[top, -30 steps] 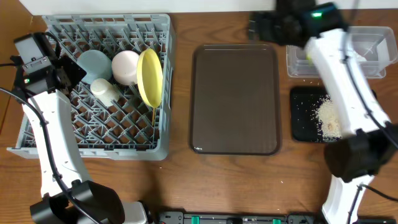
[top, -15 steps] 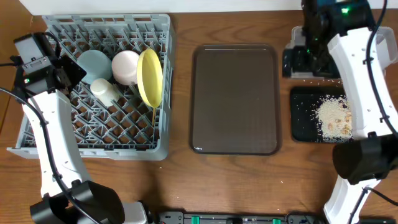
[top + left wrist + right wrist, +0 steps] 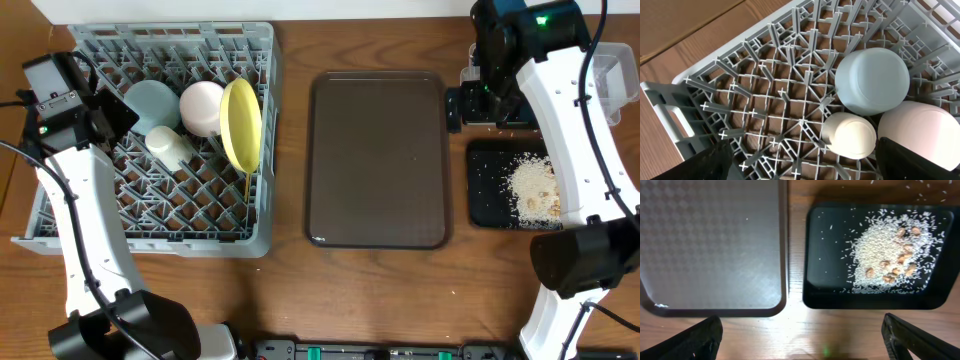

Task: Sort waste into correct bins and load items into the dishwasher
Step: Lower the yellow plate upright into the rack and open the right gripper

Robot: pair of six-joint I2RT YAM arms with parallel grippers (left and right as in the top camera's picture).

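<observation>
Grey lattice plastic dish rack, left of frame: light blue bowl, pale pink bowl, small white cup and pale yellow plate loaded, unchanged. Left pincer apart over rack, unmoved. Dark brown serving tray at centre. Right pincer apart, empty, swung from upper right toward the black tray. Beige rice-like crumbs in shallow black tray. Sorting looks unfinished.

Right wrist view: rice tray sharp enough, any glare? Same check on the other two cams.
Right wrist: mildly soft throughout, but rice grains read individually on the black tray; no glare, only a faint green glow on the wood at the bottom edge. Left wrist: rack and blue bowl crisp, evenly lit; fingers are dark featureless shapes in the corners. Overhead: sharp, even light, soft shadows.
</observation>
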